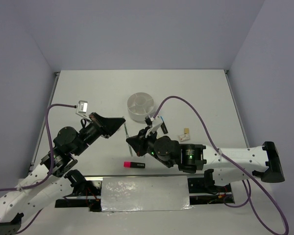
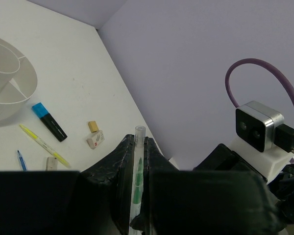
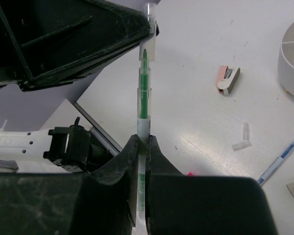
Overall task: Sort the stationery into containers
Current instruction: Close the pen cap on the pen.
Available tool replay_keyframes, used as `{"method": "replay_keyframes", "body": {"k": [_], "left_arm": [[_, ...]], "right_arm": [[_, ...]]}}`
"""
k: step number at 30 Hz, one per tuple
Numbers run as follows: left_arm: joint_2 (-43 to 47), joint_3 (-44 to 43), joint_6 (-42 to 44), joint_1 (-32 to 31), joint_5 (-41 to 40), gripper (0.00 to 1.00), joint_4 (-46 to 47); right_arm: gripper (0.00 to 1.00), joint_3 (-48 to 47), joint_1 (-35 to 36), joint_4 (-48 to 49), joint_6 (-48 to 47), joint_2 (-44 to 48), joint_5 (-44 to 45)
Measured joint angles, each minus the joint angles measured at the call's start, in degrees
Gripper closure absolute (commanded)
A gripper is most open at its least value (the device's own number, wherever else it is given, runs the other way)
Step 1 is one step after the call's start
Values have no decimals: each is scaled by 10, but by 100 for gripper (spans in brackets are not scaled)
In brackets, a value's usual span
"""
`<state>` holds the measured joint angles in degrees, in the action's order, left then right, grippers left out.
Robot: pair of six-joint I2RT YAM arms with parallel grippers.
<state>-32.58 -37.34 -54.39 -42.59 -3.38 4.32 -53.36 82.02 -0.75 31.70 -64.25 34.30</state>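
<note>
**Pen [image 1: 126,131] gripped at cap and mid-barrel**

Top view: the green pen spans from the left gripper [image 1: 119,121] to the right gripper [image 1: 132,142], near the divided white cup [image 1: 141,106]. A pink highlighter [image 1: 134,164] lies nearer the bases.
Left wrist: narrow jaws pinch the pen's clear cap.
Right wrist: jaws clamp its barrel.
</note>
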Motion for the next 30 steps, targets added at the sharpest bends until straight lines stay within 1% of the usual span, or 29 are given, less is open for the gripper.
{"method": "replay_keyframes", "body": {"k": [7, 10, 13, 14, 15, 16, 17, 18, 19, 22, 23, 25, 27, 28, 29, 30], "left_arm": [[0, 2, 3, 0, 12, 100, 6], [1, 2, 5, 0, 12, 95, 13], [0, 2, 10, 0, 12, 85, 18], [-1, 2, 16, 0, 12, 75, 21], [-3, 2, 20, 1, 12, 69, 26], [-5, 2, 22, 1, 13, 59, 29], [-7, 2, 27, 1, 17, 52, 30], [-9, 2, 32, 1, 26, 48, 28], [-11, 2, 35, 0, 35, 48, 25], [-17, 2, 37, -2, 50, 52, 18], [-18, 2, 39, -2, 52, 60, 16], [-20, 2, 43, -2, 56, 85, 13], [-20, 2, 52, -2, 63, 97, 16], [-20, 2, 52, -2, 66, 100, 16], [-20, 2, 54, -2, 69, 100, 16], [-21, 2, 61, -2, 72, 100, 17]], "right_arm": [[100, -26, -19, -11, -16, -4, -5], [100, -40, -19, -23, -25, -10, -5], [100, -48, -22, -30, -34, -15, -7], [100, -52, -24, -31, -37, -17, -8], [100, -54, -26, -32, -40, -20, -9], [100, -56, -28, -33, -42, -21, -11], [100, -57, -29, -31, -45, -23, -11], [100, -60, -31, -30, -48, -24, -11], [100, -64, -33, -28, -51, -26, -12], [100, -71, -35, -23, -58, -28, -13], [100, -71, -35, -22, -59, -28, -13], [100, -71, -35, -22, -59, -28, -15], [100, -71, -36, -24, -59, -29, -18], [100, -71, -36, -23, -60, -29, -18], [98, -71, -36, -23, -61, -29, -21], [86, -71, -37, -21, -64, -29, -25]]}}
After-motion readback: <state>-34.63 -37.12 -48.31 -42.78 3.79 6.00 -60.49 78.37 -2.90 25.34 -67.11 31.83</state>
